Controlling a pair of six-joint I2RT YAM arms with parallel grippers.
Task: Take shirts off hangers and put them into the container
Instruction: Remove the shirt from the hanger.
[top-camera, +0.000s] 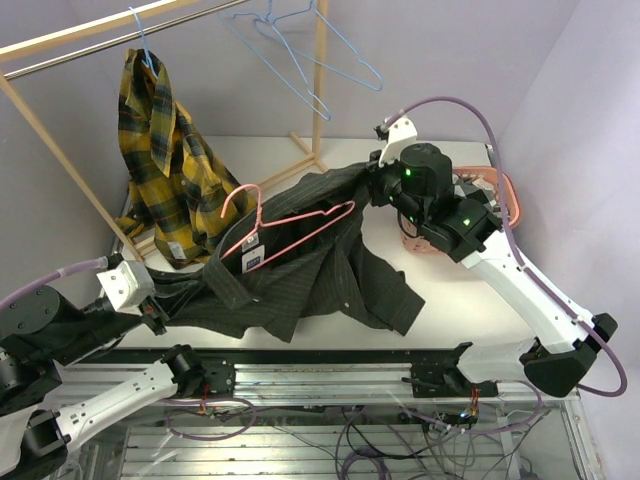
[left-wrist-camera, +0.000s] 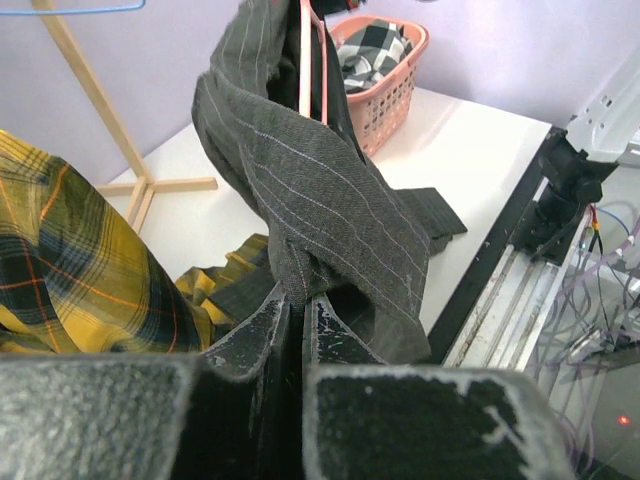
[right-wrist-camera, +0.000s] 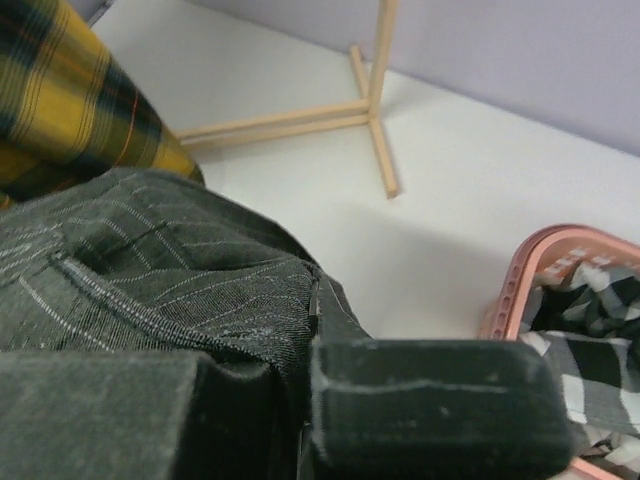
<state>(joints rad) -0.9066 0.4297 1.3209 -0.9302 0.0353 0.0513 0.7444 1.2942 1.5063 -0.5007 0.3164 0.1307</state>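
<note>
Left gripper (left-wrist-camera: 300, 315) clamped on lower fold of pinstriped shirt (top-camera: 300, 275), near front edge of table (top-camera: 450, 290). Right gripper (right-wrist-camera: 295, 400) pinched tight on same shirt's far end, just beside container (top-camera: 514, 200). Shirt stretched between both grippers, partly resting on table. Pink hanger (top-camera: 290, 232) lies atop it, possibly caught in collar. Checked shirt (left-wrist-camera: 372, 52) inside container. Plaid shirt (top-camera: 170, 165) hangs on rack (top-camera: 320, 90).

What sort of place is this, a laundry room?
Probably a robotics lab bench staged as a laundry corner: a left arm and a right arm bolted to a metal frame with loose cables hold a pinstriped shirt, beside a wooden rack and a pink basket on a white table.
</note>
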